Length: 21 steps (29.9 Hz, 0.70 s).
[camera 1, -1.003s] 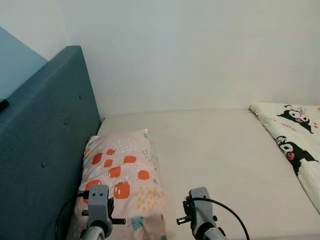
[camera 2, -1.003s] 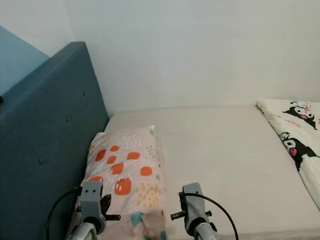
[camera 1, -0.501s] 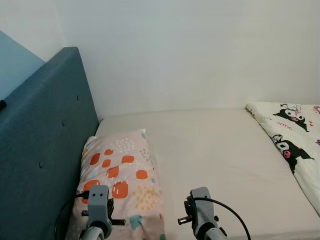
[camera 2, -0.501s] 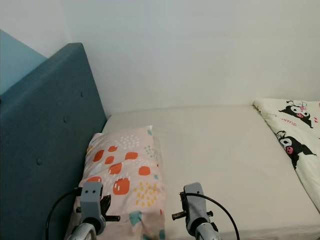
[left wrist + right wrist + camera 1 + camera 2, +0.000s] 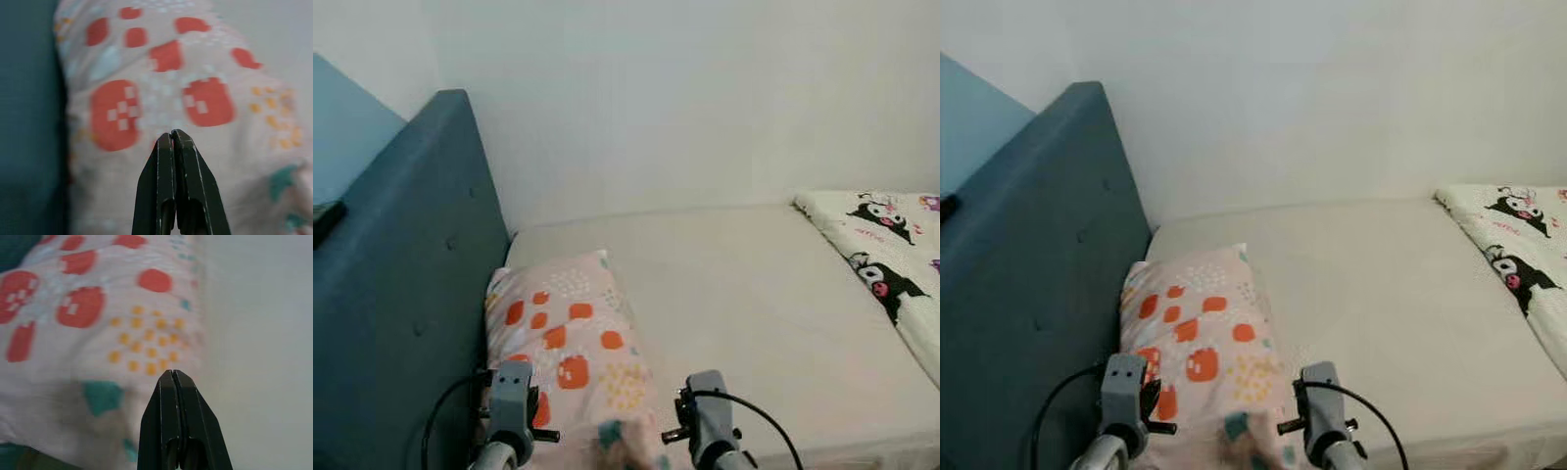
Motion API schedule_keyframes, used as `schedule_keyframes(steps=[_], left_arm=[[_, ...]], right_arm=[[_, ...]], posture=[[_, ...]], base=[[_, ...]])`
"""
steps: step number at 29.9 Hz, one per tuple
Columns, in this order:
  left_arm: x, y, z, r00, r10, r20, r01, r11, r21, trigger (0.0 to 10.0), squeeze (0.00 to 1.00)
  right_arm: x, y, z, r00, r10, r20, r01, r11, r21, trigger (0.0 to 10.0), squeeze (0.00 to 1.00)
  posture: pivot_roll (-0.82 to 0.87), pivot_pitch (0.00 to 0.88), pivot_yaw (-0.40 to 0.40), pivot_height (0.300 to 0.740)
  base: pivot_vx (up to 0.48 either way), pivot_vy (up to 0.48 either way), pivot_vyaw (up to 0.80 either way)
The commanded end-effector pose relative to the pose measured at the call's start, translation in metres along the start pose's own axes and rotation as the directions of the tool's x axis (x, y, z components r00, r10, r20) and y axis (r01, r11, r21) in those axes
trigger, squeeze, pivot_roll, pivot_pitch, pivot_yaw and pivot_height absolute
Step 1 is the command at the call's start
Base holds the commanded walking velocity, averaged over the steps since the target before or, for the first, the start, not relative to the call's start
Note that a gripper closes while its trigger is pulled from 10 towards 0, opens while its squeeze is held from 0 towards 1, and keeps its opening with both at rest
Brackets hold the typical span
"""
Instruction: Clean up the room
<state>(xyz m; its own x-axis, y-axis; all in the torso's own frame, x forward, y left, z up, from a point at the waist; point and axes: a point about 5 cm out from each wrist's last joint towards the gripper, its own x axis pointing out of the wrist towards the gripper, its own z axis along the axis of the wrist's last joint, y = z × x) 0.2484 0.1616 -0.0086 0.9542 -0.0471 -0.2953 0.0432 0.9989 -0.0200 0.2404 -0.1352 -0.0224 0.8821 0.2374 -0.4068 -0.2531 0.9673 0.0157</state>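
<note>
The pillow (image 5: 570,343), pink with orange blotches, lies on the bed (image 5: 754,313) against the blue headboard (image 5: 401,284). The left gripper (image 5: 172,139) is clenched empty, its tips pressed together just above the pillow's near end. The right gripper (image 5: 172,378) is also clenched on nothing, over the pillow's edge beside the bare mattress. A cartoon-print blanket (image 5: 891,274) lies well off to the right gripper's far side.
</note>
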Motion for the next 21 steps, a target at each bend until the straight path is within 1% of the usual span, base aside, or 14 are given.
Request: schedule_keyframes(steps=[1,5,8,11,12,15,21], left_arm=[[-0.003,0.0,-0.004,1.0,-0.007,-0.012,0.007,1.0,0.004,10.0,0.0],[-0.004,-0.001,-0.005,1.0,-0.013,-0.013,0.013,1.0,0.004,10.0,0.0],[-0.005,-0.004,-0.005,0.999,-0.035,-0.01,0.035,0.999,0.01,10.0,0.0],[-0.006,-0.005,-0.006,0.999,-0.043,-0.017,0.044,0.999,0.016,10.0,0.0],[-0.007,-0.005,-0.009,0.998,-0.048,-0.028,0.049,0.999,0.024,10.0,0.0],[-0.008,-0.003,-0.014,0.998,-0.047,-0.048,0.048,0.998,0.033,10.0,0.0],[-0.01,-0.003,-0.016,0.997,-0.046,-0.055,0.048,0.998,0.034,10.0,0.0]], right_arm=[[-0.002,-0.003,-0.004,1.0,-0.014,-0.012,0.014,1.0,0.007,10.0,0.0],[-0.004,-0.005,-0.006,1.0,-0.02,-0.018,0.02,1.0,0.008,10.0,0.0],[-0.006,-0.008,-0.009,0.999,-0.04,-0.031,0.04,0.999,0.012,10.0,0.0],[-0.008,-0.01,-0.012,0.997,-0.061,-0.043,0.061,0.998,-0.003,10.0,0.0],[-0.01,-0.013,-0.014,0.995,-0.087,-0.047,0.087,0.996,-0.014,10.0,0.0],[-0.011,-0.016,-0.014,0.992,-0.118,-0.035,0.118,0.993,-0.003,10.0,0.0],[-0.012,-0.02,-0.011,0.991,-0.137,-0.015,0.137,0.991,0.004,10.0,0.0]], posture=[[0.01,0.039,-0.009,0.74],[0.01,0.041,-0.007,0.74],[0.01,0.043,-0.006,0.74],[0.01,0.045,-0.003,0.74],[0.01,0.044,-0.001,0.74],[0.0,0.044,-0.001,0.74],[0.0,0.043,-0.002,0.74]], base=[[0.0,0.0,0.0],[0.0,0.0,0.0],[0.0,0.0,0.0],[0.0,0.0,0.0],[0.0,0.0,0.0],[0.0,0.0,0.0],[0.0,0.0,0.0]])
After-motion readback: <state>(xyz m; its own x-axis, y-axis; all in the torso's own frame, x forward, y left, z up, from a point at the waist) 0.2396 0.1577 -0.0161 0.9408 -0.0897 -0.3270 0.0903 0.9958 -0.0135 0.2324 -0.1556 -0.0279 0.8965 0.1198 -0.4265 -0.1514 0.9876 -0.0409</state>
